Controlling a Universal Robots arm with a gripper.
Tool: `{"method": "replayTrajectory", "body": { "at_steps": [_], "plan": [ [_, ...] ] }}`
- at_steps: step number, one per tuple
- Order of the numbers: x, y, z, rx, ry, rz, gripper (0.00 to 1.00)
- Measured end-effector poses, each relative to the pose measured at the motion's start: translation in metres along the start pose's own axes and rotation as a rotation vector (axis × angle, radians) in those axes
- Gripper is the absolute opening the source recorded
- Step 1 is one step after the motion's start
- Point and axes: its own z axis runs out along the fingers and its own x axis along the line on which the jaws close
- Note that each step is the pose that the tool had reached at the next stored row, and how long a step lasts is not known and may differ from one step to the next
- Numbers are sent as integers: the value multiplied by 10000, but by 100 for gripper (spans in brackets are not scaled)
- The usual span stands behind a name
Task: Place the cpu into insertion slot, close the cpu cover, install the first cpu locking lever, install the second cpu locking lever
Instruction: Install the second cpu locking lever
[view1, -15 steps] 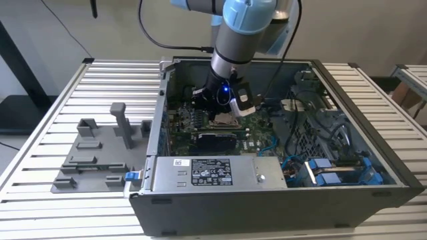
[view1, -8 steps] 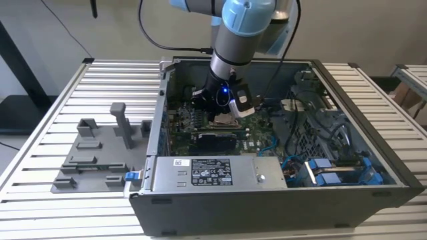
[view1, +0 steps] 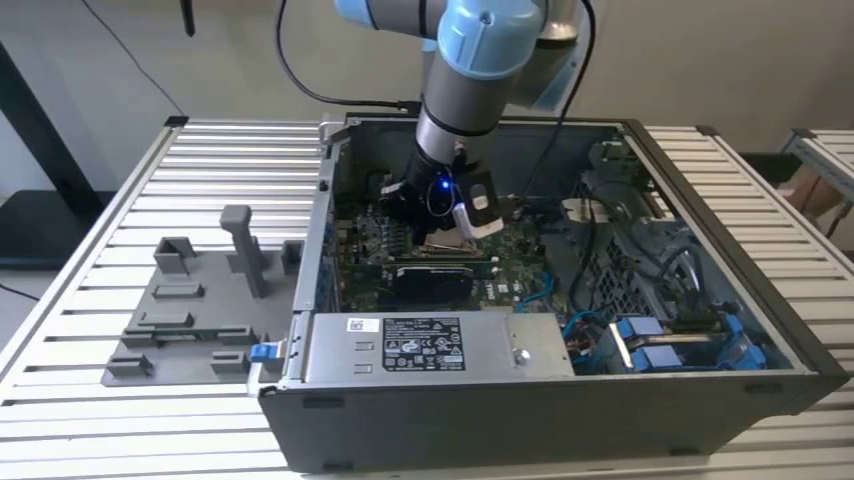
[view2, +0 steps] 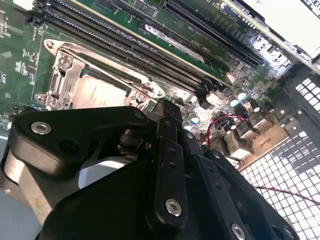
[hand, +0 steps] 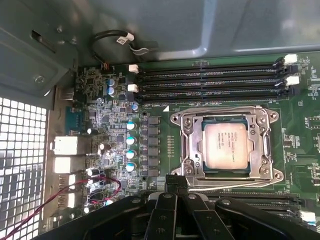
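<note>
Tan-grey, the cpu (hand: 226, 145) lies flat in the slot (hand: 189, 161), with the silvery cover (hand: 260, 150) shut down around it on the green motherboard (hand: 300, 130). The black jaws (hand: 176, 186) hang just beside the socket's edge, fingers pressed together with nothing held. Around stands the open case (view1: 747, 300) on a slatted tabletop (view1: 80, 330).

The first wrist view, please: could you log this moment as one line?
tan-grey square cpu: seated in silvery-rimmed insertion slot | silvery metal cpu cover: down around it | end effector: beside slot
</note>
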Motion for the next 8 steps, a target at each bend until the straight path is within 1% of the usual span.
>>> {"method": "replayTrajectory", "body": {
  "at_steps": [5, 8],
  "plan": [
    [0, -1, 61, 0, 0, -1, 11],
    [5, -2, 83, 0, 0, -1, 11]
  ]
}}
